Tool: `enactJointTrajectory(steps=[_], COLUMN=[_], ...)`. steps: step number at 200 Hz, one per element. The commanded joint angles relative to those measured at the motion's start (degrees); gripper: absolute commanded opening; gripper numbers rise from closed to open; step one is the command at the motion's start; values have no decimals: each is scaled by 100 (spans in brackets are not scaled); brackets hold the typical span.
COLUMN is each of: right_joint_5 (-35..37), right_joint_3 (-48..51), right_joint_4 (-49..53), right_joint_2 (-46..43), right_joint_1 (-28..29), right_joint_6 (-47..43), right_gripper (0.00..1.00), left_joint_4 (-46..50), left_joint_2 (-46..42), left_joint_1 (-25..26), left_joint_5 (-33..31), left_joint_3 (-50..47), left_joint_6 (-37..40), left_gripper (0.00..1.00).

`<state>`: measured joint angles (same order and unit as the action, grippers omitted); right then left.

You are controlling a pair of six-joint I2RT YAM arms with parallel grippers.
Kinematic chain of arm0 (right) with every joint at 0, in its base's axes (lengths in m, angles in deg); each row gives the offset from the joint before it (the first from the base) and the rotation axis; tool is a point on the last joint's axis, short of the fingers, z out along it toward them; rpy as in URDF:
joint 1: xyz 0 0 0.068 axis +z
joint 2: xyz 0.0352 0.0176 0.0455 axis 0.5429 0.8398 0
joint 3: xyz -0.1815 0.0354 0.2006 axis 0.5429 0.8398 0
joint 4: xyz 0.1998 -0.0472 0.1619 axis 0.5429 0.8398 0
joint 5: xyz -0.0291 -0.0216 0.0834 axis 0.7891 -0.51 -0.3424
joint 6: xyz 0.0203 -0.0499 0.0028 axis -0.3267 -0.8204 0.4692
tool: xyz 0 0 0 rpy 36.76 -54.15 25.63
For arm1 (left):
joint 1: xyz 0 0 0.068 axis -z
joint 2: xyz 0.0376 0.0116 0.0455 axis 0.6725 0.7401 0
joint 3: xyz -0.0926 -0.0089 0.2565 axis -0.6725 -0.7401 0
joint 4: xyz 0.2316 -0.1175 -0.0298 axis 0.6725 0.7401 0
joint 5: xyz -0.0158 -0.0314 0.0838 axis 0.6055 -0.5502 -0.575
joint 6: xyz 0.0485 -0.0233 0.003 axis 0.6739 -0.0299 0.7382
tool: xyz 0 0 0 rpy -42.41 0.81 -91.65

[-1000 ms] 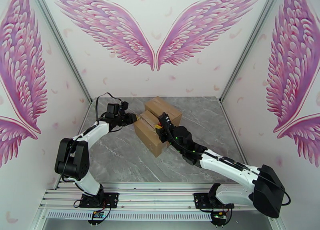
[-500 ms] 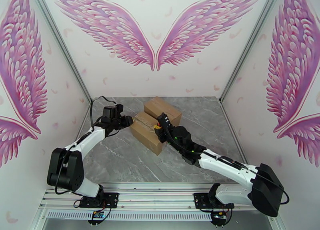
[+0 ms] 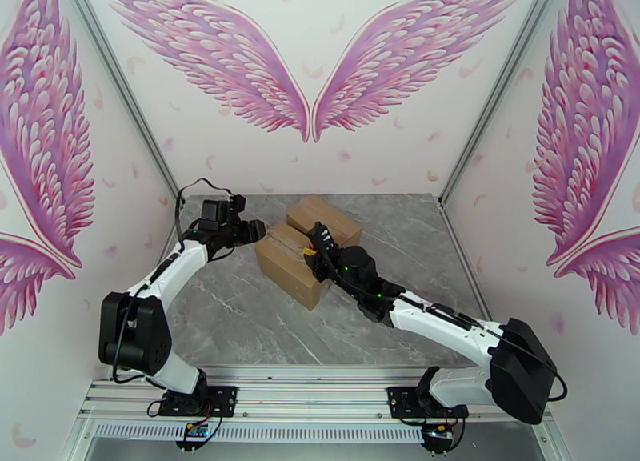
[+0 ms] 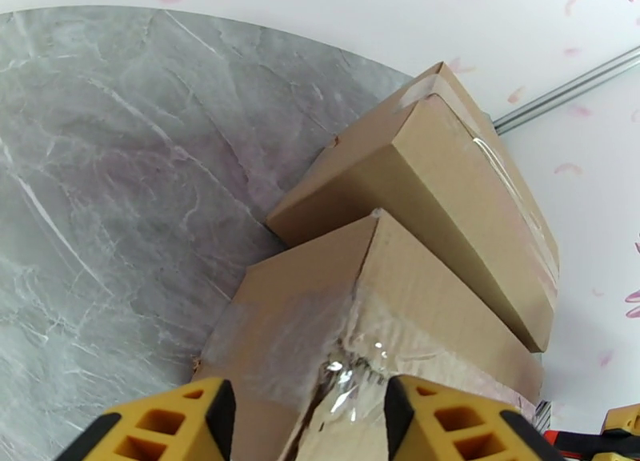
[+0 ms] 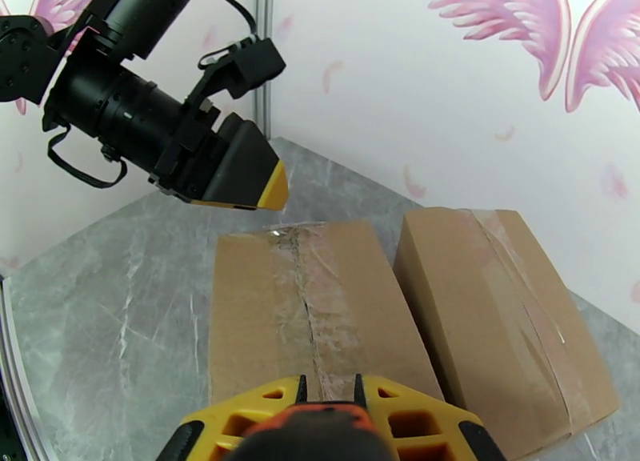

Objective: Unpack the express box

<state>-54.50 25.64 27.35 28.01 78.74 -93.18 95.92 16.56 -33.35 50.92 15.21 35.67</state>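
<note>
cardboard box (image 5: 256,318), crinkled clear tape (image 5: 300,282) seam

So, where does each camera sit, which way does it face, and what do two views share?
Top external: above and behind the arms, facing down over the grey table, near box and far box; both arms, left gripper, right gripper.
Left wrist: on the left arm, facing the near box's torn tape; own open yellow fingers.
Right wrist: on the right arm, facing over the near box toward the left gripper; own fingers around an orange-edged tool.
Shared: both wrist views show both boxes.
</note>
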Motion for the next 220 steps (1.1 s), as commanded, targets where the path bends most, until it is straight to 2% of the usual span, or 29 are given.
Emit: enactJointTrajectory(steps=[1,121,220], right_joint_5=[-209,-189,-119], right_joint_3=[-198,-114,233], right_joint_4=[116,293,348], right_joint_2=[125,-48,-426], right_joint_1=[-32,-82,-155], right_joint_6=[-33,-78,-7], right_gripper=[0,0,0], left_joint_4=[312,206,317], left_joint_2=[338,770,1019], left_joint_1=[32,-106,-170], left_joint_5=[206,-72,-234], left_joint_3=[198,31,31], left_joint_6=[279,12,-10], left_gripper=[53,40,34])
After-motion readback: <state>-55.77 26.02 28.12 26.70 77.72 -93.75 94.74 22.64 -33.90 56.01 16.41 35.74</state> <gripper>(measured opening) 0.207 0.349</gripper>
